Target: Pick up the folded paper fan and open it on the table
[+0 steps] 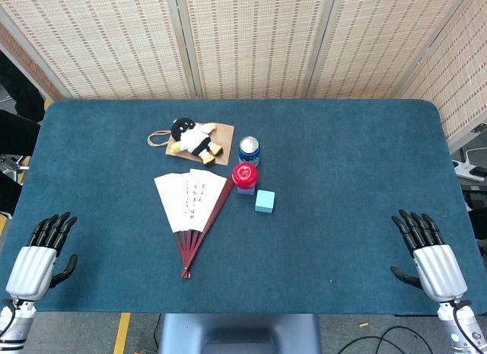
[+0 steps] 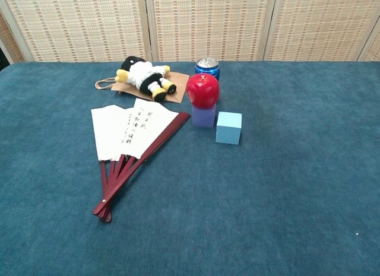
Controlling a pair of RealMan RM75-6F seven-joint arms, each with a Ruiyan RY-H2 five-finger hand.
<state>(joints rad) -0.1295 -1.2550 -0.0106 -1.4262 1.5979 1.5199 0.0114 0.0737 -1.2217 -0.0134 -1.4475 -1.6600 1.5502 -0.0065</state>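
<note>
Left hand (image 1: 39, 256) hovers over the table's (image 1: 342, 186) near left corner, fingers apart, holding nothing. Right hand (image 1: 428, 255) mirrors it at the near right corner, fingers spread and empty. Between them, left of centre, the paper fan (image 1: 192, 209) lies partly open, its pivot toward the near edge. Just beyond: red apple (image 1: 245, 174) on a purple block (image 2: 203, 116), light blue cube (image 1: 265, 201), can (image 1: 249, 150), plush toy (image 1: 194, 138) on a paper bag (image 1: 226, 133).

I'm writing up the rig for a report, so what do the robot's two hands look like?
Both match: the left hand and right hand have glossy black fingers on a ribbed silvery-white shell over the back of the hand, with a black thumb at the side. Below each wrist, thin cables show. No markings are readable. The chest view shows neither hand.
</note>
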